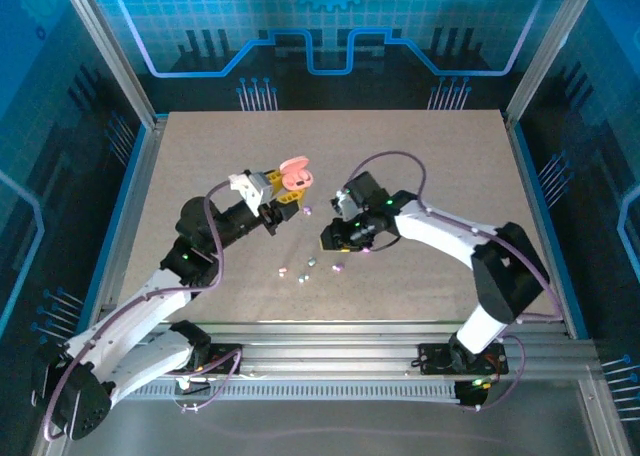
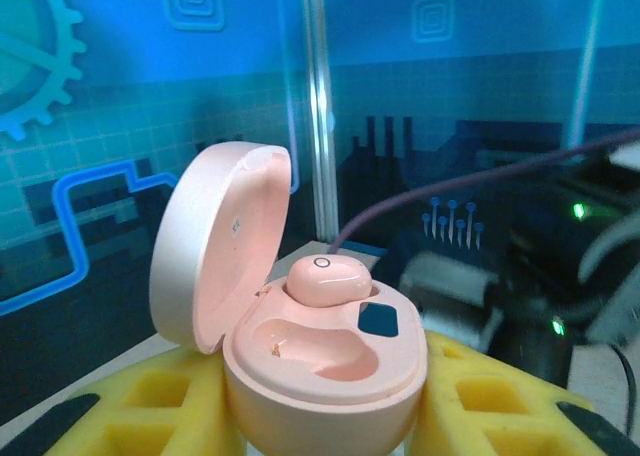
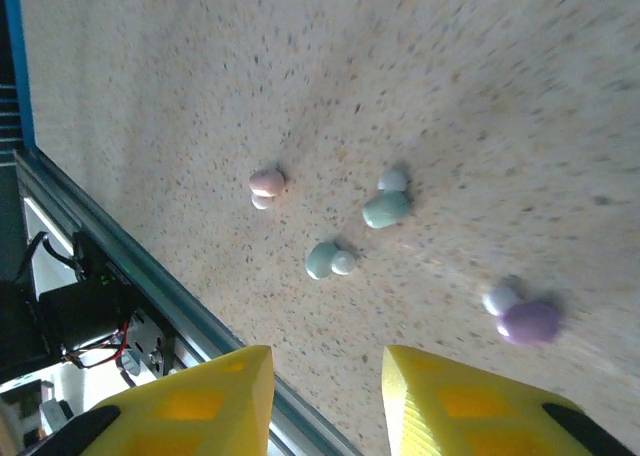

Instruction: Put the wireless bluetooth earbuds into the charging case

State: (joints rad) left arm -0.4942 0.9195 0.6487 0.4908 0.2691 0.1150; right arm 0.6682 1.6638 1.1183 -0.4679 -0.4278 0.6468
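Hovering above a speckled tabletop [image 1: 430,156], the right gripper [image 3: 328,381] is shown with its two yellow fingers parted and nothing between them. Beneath it, four loose earbuds are scattered on the surface, set apart from one another: a pink earbud [image 3: 266,182], a mint earbud [image 3: 385,209], a second mint earbud [image 3: 322,259] and a purple earbud [image 3: 528,321]. A small pale piece is seen touching each one; what it is cannot be told. In the overhead view the little cluster is placed between the two arms, towards the near edge of the table.

A pink charging case [image 2: 330,381] is clasped by the left gripper [image 2: 325,426], yellow pads pressed against both sides of its base. The case is held up with its lid swung open to the left. One seated earbud [image 2: 328,281], also pink, is lodged in the far pocket, though it stands proud and may not be pushed fully home. The nearer empty pocket [image 2: 310,351] is plainly unfilled.

The task is judged to be partly done for this case: one bud in, one wanted. The pink one on the table is the likely match and has not yet been picked up. No case for the mint and purple buds can be made out.
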